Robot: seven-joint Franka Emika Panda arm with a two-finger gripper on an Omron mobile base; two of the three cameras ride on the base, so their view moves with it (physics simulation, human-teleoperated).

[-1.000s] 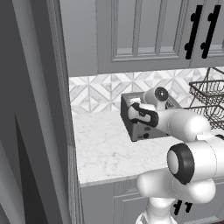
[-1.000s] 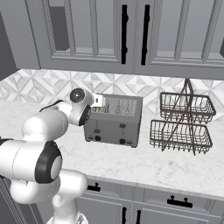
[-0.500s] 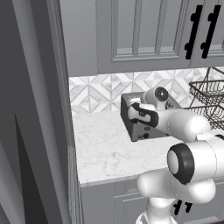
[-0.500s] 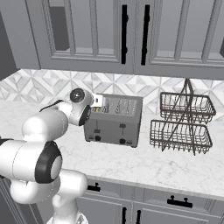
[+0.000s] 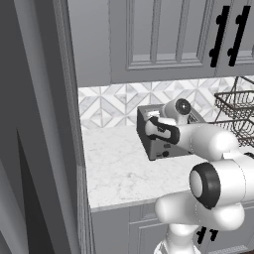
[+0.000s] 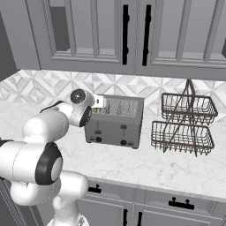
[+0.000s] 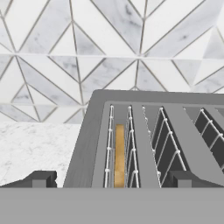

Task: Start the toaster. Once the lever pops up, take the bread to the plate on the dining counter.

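Nothing moved since the earlier frame: hand hovers spread over toaster, bread sunk in its 9 o'clock slot on the desk; toasting seemingly underway or pending, carry to plate left.

Even, diffuse rendered lighting; no glare or blur. Soft shadow lies beneath the gripper, darker shade far to its left.

toaster seen from above | bread down in left slot (edge-on) | fingertips spread wide
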